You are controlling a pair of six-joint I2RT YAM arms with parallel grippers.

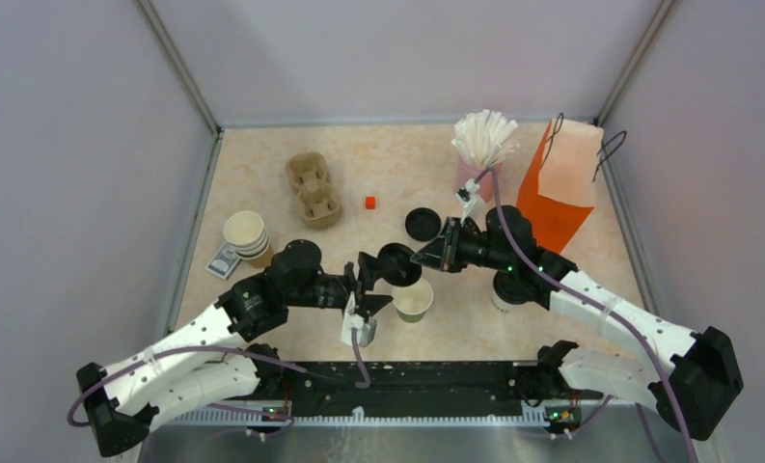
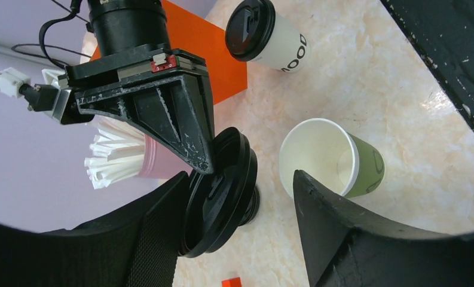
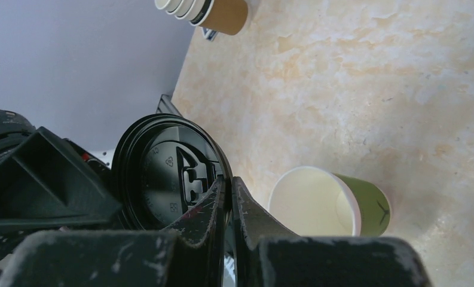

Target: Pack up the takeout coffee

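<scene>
Black lids [image 3: 156,173] in right tool [image 3: 227,186], count unclear

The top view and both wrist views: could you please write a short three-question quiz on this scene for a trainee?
1. True or false: the olive cup already wears a lid.
2. What does the right gripper pinch? A) the olive cup B) the rim of the stack of black lids C) nothing
3. Fill in: the left gripper has its jaws ____, with a gap showing between one finger and the lids.
Key: 1 false; 2 B; 3 open.
</scene>
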